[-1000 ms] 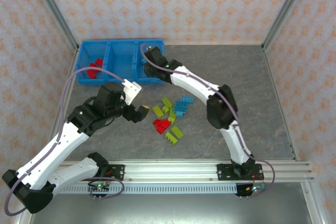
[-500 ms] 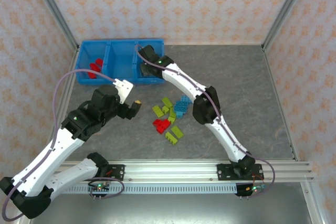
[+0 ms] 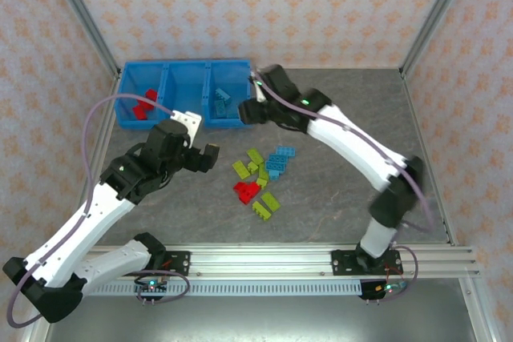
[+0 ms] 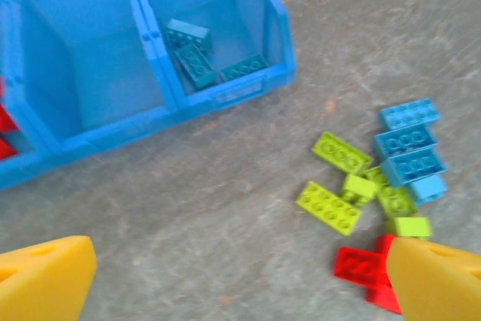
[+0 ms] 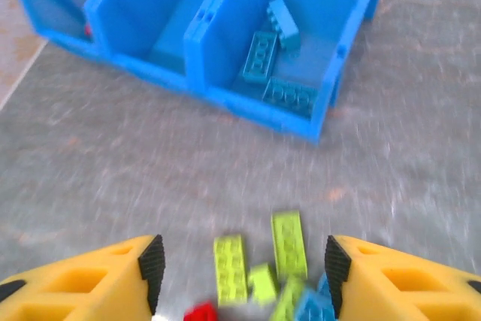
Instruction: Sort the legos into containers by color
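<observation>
The blue bin (image 3: 183, 62) sits at the upper left of the top view on the grey table (image 3: 321, 214), its three compartments side by side. The left compartment holds red bricks (image 3: 146, 102). The right compartment holds three dark teal bricks (image 4: 194, 64), lying loose on its floor in both wrist views. The left arm (image 3: 96, 214) rises from the lower left corner and ends just in front of the bin, near the loose pile and to its left. Its jaws stand wide apart over bare table, with the yellow fingertips (image 4: 46, 280) in the two lower corners of the left wrist view. At the centre of the top view lies the unsorted pile. It has lime green bricks (image 3: 240, 169) on its left and middle, light blue ones (image 3: 280, 162) at its upper right and a red cluster (image 3: 247, 191) lower down. Two more green bricks (image 3: 265, 205) lie just below the red cluster. The right arm (image 3: 353, 138) climbs from the lower right and stretches up and left, so its end is beside the bin's right front corner. Its jaws are also apart. Its yellow fingers (image 5: 83, 283) fill the lower corners of the right wrist view, and green bricks show on the table between them.
</observation>
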Motion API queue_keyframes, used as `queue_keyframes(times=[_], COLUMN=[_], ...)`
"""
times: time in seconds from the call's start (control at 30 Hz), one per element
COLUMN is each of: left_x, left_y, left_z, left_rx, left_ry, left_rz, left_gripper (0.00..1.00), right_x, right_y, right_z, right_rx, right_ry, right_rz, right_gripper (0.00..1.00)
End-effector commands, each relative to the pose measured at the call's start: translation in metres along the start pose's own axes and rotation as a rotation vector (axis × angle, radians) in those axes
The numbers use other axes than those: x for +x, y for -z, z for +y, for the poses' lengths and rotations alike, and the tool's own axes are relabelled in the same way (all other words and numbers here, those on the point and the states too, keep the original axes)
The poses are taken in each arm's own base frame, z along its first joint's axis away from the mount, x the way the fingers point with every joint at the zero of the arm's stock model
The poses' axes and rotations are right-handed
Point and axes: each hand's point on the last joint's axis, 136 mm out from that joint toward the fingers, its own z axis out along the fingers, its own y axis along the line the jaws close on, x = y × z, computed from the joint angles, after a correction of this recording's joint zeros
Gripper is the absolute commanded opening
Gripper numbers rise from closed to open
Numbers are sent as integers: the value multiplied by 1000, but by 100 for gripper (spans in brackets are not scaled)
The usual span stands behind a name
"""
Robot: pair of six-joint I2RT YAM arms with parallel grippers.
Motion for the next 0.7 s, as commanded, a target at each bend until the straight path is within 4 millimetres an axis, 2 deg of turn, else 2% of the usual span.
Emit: queue_keyframes(times=[0.0, 0.13, 0.23, 0.3, 0.47, 0.6, 0.67], left_x=[21, 50, 71, 87, 119, 133, 140], left_y=[-14, -44, -63, -74, -104, -124, -133], left_z=[-19, -40, -66, -84, -112, -119, -116], left_rx=[86, 127, 179, 200, 175, 152, 118], left_ry=[256, 447, 480, 450, 328, 304, 293], left_rz=[99, 205, 249, 292, 406, 462, 481], left_gripper=[100, 100, 100, 100, 100, 100, 96], right_x=[33, 86, 115, 131, 142, 138, 135], right_y=[31, 56, 67, 67, 57, 51, 50], right_z=[-1, -18, -30, -39, -51, -47, -46], right_rx=[-72, -76, -59, -36, 24, 16, 16], right_ry=[-55, -125, -170, -193, -223, -218, -215], right_rz=[-4, 24, 42, 52, 63, 81, 88], right_gripper=[63, 67, 69, 70, 72, 72, 72])
